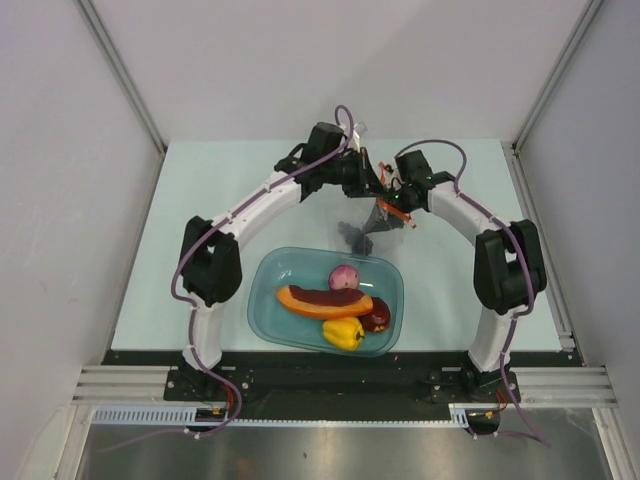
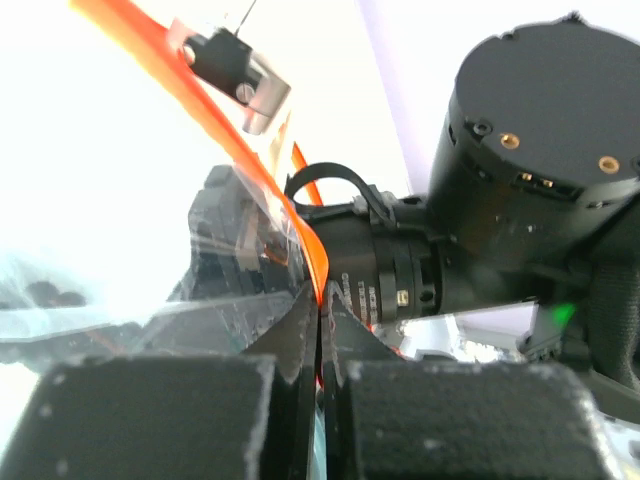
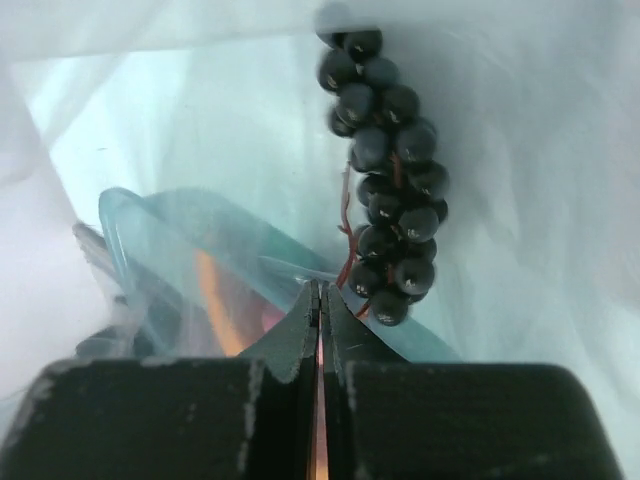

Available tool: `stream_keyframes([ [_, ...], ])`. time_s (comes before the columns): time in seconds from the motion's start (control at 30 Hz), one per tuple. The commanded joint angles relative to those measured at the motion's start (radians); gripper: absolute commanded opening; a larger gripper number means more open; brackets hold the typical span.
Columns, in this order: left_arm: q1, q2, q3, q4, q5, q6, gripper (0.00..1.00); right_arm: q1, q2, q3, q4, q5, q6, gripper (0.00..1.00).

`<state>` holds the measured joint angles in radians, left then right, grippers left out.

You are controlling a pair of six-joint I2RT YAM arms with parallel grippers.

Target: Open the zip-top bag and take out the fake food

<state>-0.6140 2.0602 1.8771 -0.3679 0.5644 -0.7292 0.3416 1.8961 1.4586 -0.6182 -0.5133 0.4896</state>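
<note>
Right hand (image 3: 320, 292) pinching bag (image 3: 530, 200), berries (image 3: 388, 170) just beyond

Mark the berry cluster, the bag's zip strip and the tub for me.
berry cluster (image 3: 373, 148): right wrist view, on a berry in the middle of the bunch.
zip strip (image 2: 230, 145): left wrist view, midway along the orange band.
tub (image 1: 255, 300): top external view, on its left rim.

We see a pale mint bench (image 1: 200, 210); directly on it sits one teal tub (image 1: 258, 305), near the front edge, roughly centred.
</note>
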Motion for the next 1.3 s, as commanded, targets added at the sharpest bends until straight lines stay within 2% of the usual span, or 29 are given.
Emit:
stream_keyframes([
  [0.0, 0.034, -0.040, -0.019, -0.048, -0.031, 0.071, 0.00, -0.021, -0.141, 0.017, 0.000, 0.010, 0.012, 0.00],
  [0.37, 0.045, -0.066, -0.055, -0.039, -0.012, 0.088, 0.00, -0.056, -0.218, 0.052, -0.044, 0.084, -0.003, 0.00],
  [0.53, 0.048, -0.093, -0.107, -0.028, -0.009, 0.097, 0.00, -0.058, -0.256, 0.069, -0.009, 0.117, 0.004, 0.00],
  [0.9, 0.068, -0.127, -0.176, -0.011, -0.004, 0.108, 0.00, -0.058, -0.298, 0.282, -0.093, 0.170, 0.007, 0.00],
  [1.27, 0.105, -0.127, -0.167, 0.001, 0.008, 0.102, 0.00, -0.055, -0.350, 0.436, -0.163, 0.176, 0.027, 0.00],
])
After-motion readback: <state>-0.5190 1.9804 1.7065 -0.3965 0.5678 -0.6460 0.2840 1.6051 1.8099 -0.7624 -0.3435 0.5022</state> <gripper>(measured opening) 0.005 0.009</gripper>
